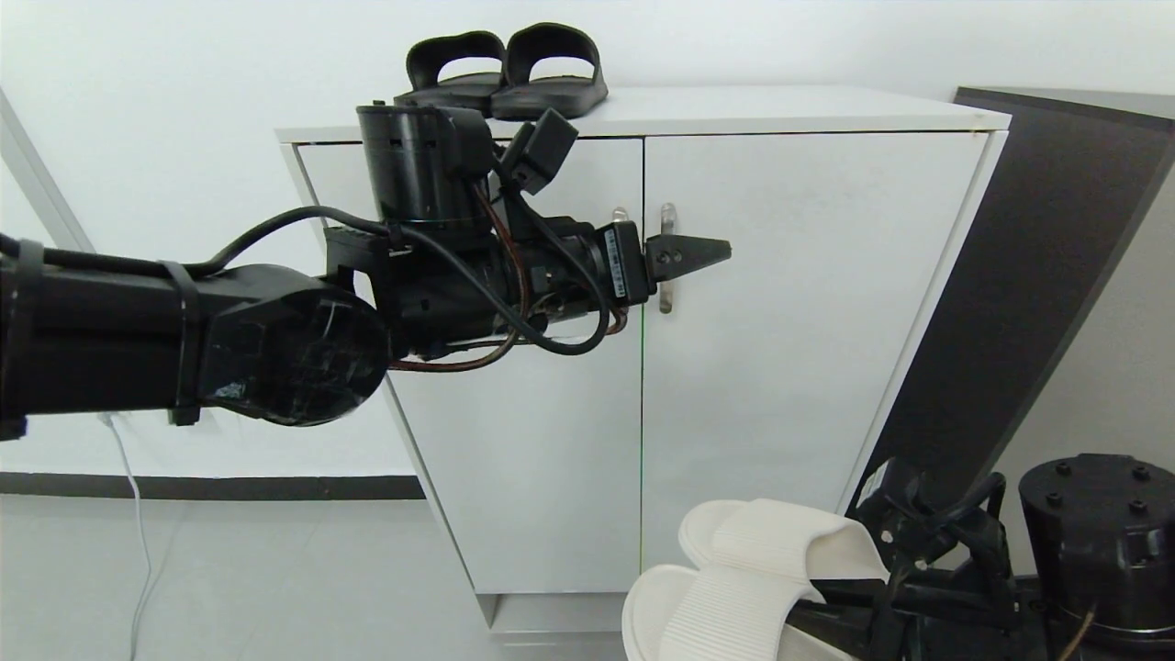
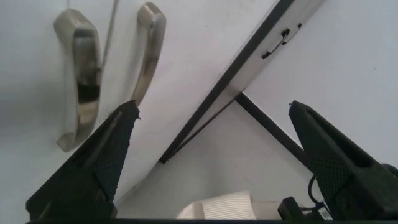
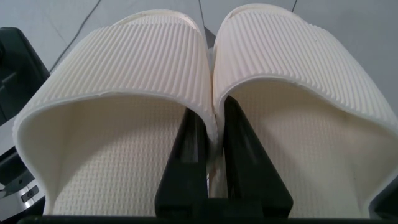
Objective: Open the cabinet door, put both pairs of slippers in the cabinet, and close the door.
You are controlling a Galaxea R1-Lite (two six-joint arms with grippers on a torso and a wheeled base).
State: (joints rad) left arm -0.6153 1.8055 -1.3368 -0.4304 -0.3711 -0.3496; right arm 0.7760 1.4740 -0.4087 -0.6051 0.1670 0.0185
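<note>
The white cabinet (image 1: pixel 789 349) stands with both doors shut. A pair of black slippers (image 1: pixel 509 69) lies on its top, at the left. My left gripper (image 1: pixel 709 250) is level with the two metal handles (image 1: pixel 667 262) at the seam between the doors. In the left wrist view it (image 2: pixel 212 107) is open wide, the handles (image 2: pixel 81 81) lying just beyond one fingertip and nothing between the fingers. Low at the front right, my right gripper (image 3: pixel 214 134) is shut on the touching inner edges of the white slippers (image 1: pixel 753 578), which it holds side by side (image 3: pixel 155 68).
A dark slanted panel (image 1: pixel 1037 275) leans against the cabinet's right side. A white cable (image 1: pixel 138 542) hangs down the wall to the floor at the left. Bare floor lies in front of the cabinet.
</note>
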